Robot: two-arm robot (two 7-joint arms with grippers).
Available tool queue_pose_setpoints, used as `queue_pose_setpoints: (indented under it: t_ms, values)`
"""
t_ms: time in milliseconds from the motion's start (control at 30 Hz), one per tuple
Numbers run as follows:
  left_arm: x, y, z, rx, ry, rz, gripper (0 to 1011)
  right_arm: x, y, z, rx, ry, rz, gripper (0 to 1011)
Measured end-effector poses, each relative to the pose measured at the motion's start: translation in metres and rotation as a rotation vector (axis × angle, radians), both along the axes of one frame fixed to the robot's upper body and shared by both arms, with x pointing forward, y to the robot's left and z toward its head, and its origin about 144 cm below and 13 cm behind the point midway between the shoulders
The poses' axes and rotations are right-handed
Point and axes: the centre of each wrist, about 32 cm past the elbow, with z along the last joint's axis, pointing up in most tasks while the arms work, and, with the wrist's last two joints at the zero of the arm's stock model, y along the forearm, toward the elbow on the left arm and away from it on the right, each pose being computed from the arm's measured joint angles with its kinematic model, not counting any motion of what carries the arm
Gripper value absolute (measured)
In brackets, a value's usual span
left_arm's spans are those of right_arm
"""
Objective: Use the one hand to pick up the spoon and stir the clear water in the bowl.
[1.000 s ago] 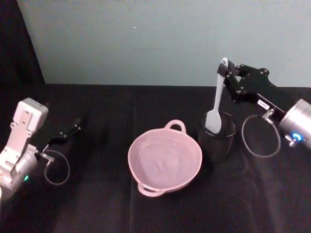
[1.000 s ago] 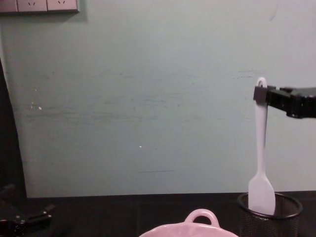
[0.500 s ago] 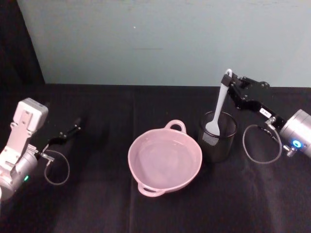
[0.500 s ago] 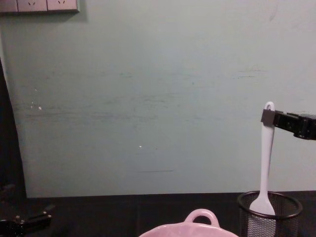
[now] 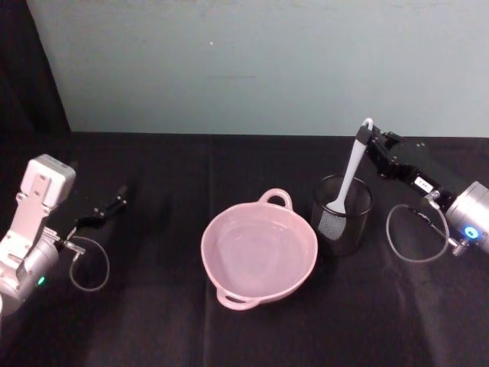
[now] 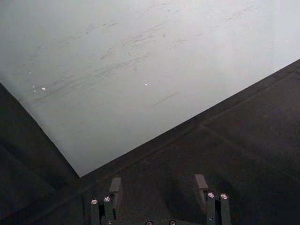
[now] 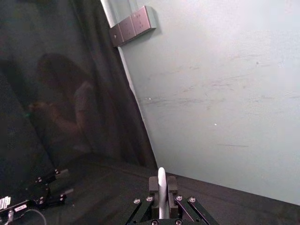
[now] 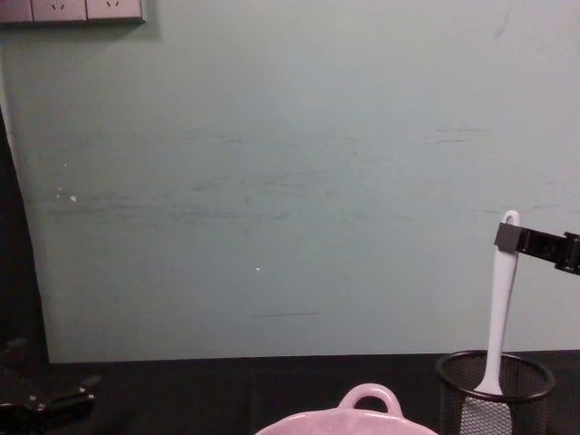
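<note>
Spoon point(image 5: 351, 170): the white spoon stands nearly upright with its flat head down inside the black mesh cup point(image 5: 341, 215), its handle leaning slightly away from the bowl point(image 5: 258, 251) and rising well above the cup's rim. The right end effector point(image 5: 370, 138) is closed on the top end of the handle, just below the small hole, and reaches in from the side of the cup farthest from the bowl. In the chest view the same end effector point(image 8: 518, 241) pinches the handle tip from that side, and the spoon point(image 8: 497, 313) drops straight down into the cup point(image 8: 494, 391). In the right wrist view the two fingers point(image 7: 153, 184) press on either side of the thin white handle point(image 7: 161, 187).

The pink bowl sits just beside the cup, nearly touching it, on the black-covered desk point(image 5: 153, 321), with one loop handle toward the wall and one toward the robot.

The left end effector point(image 5: 108, 208) lies low over the desk, well apart from the bowl on the side opposite the cup. In the left wrist view its fingers point(image 6: 115, 185) stand spread with nothing between them.
</note>
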Motion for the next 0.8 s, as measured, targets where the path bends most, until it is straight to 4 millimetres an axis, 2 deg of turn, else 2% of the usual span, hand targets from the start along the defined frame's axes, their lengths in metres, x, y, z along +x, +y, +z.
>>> queue_pose_setpoints:
  t_ms: [800]
  values:
    - [0.000,0.000,0.000,0.000,0.000,0.000,1005,-0.002,-0.002,-0.014,0.053,0.032,-0.032,111]
